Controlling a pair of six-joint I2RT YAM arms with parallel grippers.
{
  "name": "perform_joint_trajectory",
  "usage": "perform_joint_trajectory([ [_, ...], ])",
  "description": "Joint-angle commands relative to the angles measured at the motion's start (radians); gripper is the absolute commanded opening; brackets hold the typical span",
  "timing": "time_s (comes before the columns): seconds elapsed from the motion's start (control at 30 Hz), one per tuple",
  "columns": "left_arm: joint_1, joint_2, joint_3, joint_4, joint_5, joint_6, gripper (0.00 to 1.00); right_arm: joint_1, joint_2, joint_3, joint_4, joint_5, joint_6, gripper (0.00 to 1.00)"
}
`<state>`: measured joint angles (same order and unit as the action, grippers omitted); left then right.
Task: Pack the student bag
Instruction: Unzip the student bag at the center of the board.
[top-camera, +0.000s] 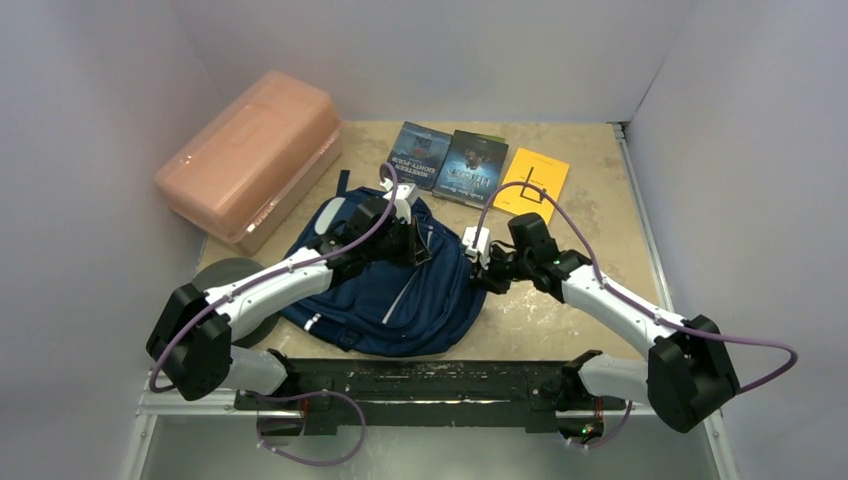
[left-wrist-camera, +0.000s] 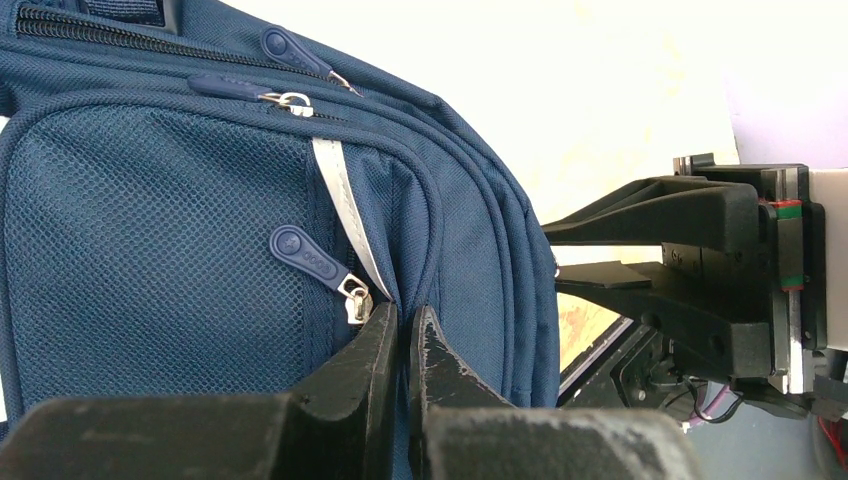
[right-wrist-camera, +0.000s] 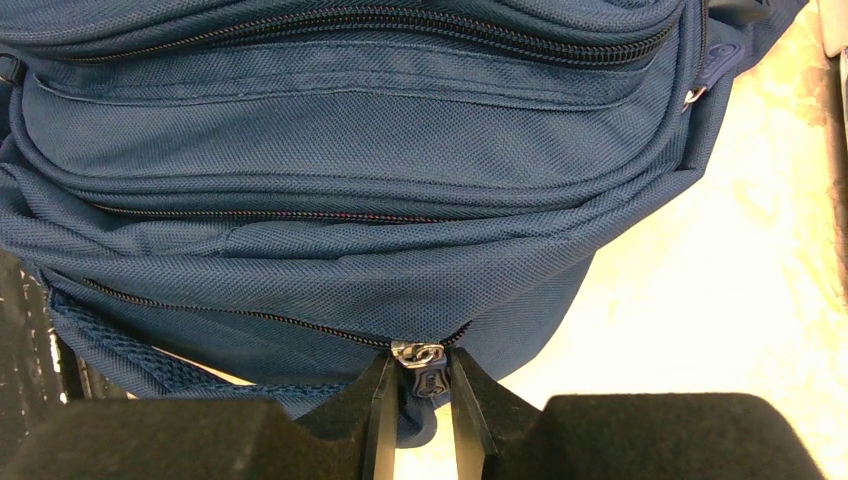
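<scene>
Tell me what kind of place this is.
Probably a robot test cell: blank white walls box in a table, two arms are bolted at its near edge, backpack and books laid out.

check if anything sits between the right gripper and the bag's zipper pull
Nothing visible does: the right gripper already has its fingers on either side of the zipper pull at the student bag's edge, with nothing else between them.

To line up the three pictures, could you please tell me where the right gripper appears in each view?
Top external: right gripper just right of centre, beside the student bag.
Left wrist: right gripper at the right edge, pointing left.
Right wrist: right gripper bottom centre, straddling a zip pull.
Shared landmark: the student bag.
</scene>
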<state>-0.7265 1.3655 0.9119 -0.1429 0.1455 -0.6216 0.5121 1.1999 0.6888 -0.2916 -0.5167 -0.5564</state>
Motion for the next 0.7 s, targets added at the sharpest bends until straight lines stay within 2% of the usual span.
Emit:
perform_joint_trajectory([
  [0.0, 0.013, -0.014, 0.011, 0.085, 0.006, -0.014, 0.00, 0.005, -0.003, -0.004, 0.079, -0.047, -0.017, 0.27],
  [0.43, 0.013, -0.013, -0.004, 0.107, 0.020, -0.009, 0.00, 0.021, 0.026, -0.019, 0.147, 0.025, -0.030, 0.30],
  [0.47, 0.013, -0.013, -0.006, 0.106, 0.018, -0.008, 0.00, 0.025, 0.023, -0.020, 0.154, 0.056, -0.031, 0.29],
  [0.57, 0.012, -0.016, -0.007, 0.088, 0.006, -0.003, 0.00, 0.049, -0.005, -0.018, 0.151, 0.187, -0.051, 0.14],
  [0.67, 0.013, -0.017, -0.007, 0.077, -0.001, 0.008, 0.00, 0.121, -0.048, -0.020, 0.112, 0.367, -0.129, 0.13],
])
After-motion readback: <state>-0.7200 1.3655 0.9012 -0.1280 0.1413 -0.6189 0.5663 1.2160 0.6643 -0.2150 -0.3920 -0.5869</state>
